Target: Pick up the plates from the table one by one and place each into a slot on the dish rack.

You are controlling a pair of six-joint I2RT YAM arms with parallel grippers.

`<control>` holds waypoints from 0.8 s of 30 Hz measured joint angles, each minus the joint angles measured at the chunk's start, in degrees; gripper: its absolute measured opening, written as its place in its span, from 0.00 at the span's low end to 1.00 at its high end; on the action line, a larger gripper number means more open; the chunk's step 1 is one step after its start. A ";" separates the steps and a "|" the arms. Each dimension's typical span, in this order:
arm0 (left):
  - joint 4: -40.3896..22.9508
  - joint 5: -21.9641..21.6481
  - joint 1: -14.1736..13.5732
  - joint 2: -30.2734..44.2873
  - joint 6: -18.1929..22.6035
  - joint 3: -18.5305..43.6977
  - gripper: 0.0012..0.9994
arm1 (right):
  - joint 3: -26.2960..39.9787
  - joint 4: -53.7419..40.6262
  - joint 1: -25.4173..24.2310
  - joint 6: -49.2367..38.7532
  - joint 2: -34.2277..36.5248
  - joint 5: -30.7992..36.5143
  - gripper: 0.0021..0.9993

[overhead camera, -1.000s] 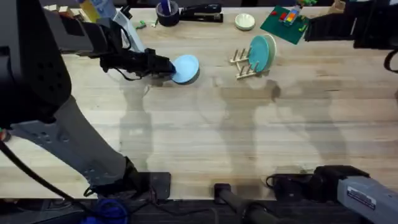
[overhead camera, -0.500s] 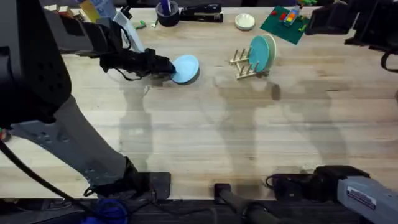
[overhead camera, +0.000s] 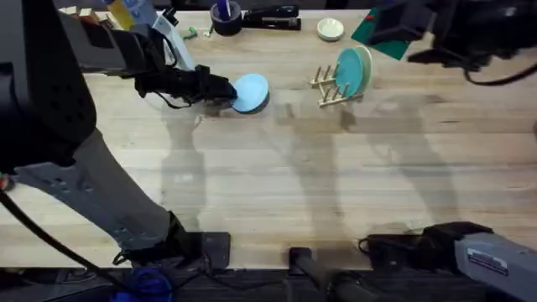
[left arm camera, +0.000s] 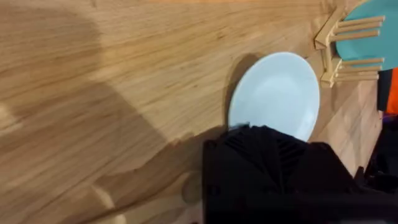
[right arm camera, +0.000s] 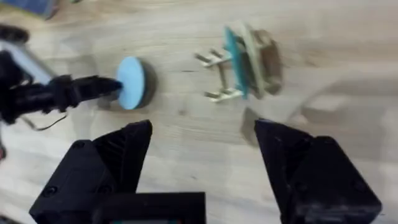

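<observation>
The left gripper (overhead camera: pixel 225 91) holds the tilted blue plate by its edge. 2 plates (overhead camera: pixel 354 70) stand in the rack (overhead camera: pixel 329 87). Right gripper (right arm camera: pixel 202 155) spread wide, holding nothing.

Probably lab: stapler (overhead camera: pixel 271 16), baseplate (overhead camera: pixel 379 32)

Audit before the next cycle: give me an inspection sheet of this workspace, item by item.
Surface: wooden table, arm shadows across it.
Job's things: light blue plate tilted up from the table; teal plate and a cream plate behind it upright in the dish rack.
Clutter: small white bowl, green baseplate, dark cup and stapler along the far edge.
Grippers: left gripper at the blue plate's edge; right gripper open, raised off the table.
Cables: black cable under the left arm.
Surroundings: blue coil and dark floor beyond the near table edge.
</observation>
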 joint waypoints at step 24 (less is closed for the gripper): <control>0.00 0.00 0.00 0.01 0.00 0.00 0.04 | 0.00 14.07 19.17 3.38 14.79 -0.84 0.99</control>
